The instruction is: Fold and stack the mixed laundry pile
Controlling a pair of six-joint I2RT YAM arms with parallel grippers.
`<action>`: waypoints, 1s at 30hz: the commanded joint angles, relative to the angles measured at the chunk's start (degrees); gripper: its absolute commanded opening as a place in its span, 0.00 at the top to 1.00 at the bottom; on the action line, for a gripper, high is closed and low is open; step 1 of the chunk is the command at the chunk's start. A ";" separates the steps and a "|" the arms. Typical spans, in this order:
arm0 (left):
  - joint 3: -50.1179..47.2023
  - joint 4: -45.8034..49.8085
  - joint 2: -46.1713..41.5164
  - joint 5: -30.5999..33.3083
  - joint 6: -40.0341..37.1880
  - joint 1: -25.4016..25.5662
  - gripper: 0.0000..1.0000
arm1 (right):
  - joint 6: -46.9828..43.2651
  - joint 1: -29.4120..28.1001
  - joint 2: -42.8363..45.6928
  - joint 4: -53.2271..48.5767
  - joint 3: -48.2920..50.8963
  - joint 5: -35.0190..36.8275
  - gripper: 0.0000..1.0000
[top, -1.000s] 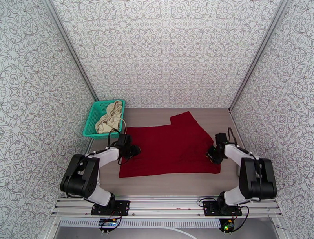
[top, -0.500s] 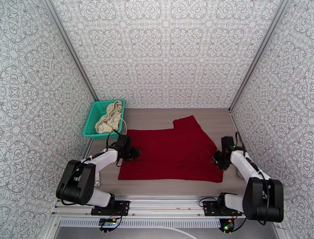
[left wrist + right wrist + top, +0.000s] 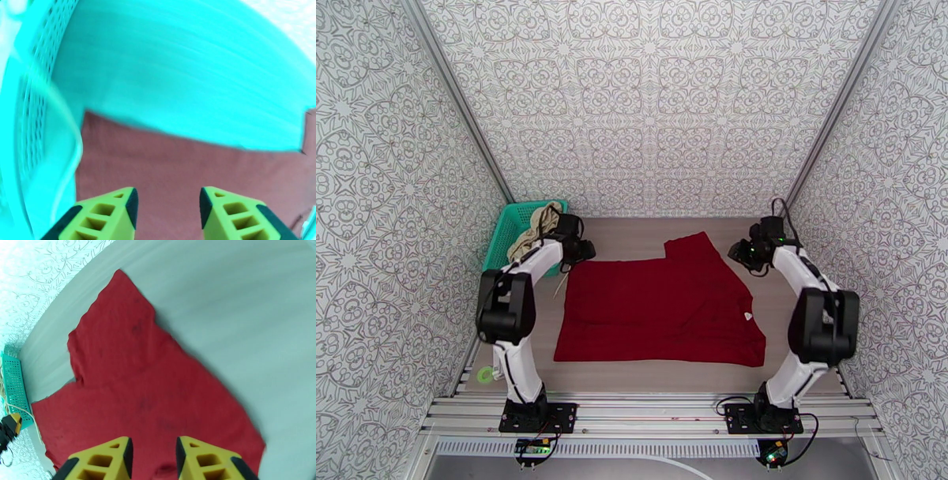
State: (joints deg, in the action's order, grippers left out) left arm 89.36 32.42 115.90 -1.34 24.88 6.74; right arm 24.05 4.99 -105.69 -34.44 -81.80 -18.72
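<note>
**Shirt spread flat, both end effectors empty at the far corners**

Shirt: dark red, short-sleeved. Lies spread on the counter, roughly centred between the arms. One sleeve points toward the back wall. Small white tag near its right edge. In the right wrist view the cloth looks mostly flat, with ragged edges.

Cream garment: bunched inside the basket at the far left corner of the counter, well apart from the shirt. A thin cord trails out of the basket onto the counter, beside the shirt's left edge.

Left end effector: reached out to the shirt's far left corner, just beside the basket. Left wrist view shows the fingers parted about halfway, nothing between them; the teal basket wall is at the left edge and blurred.

Right end effector: near the shirt's far right edge, by the sleeve. Its fingers stand a narrow gap apart over red cloth, gripping nothing.
</note>
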 commanded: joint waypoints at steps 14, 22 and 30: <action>5.30 5.29 6.76 1.11 -3.39 -3.65 0.49 | 5.64 -4.73 -9.45 -7.39 -0.76 8.92 0.67; 2.45 4.98 4.23 -0.85 -4.47 -7.59 0.49 | 7.05 -3.99 -11.68 -9.53 -0.92 12.22 0.67; 1.63 4.42 3.29 -4.31 -7.58 -5.35 0.47 | 5.15 -2.45 -10.37 -9.33 -1.93 9.14 0.67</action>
State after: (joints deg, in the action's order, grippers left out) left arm 91.53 36.91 120.88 -3.57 19.84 0.25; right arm 30.11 2.35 -116.90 -43.05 -82.81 -8.10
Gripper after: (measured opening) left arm 0.528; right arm 0.332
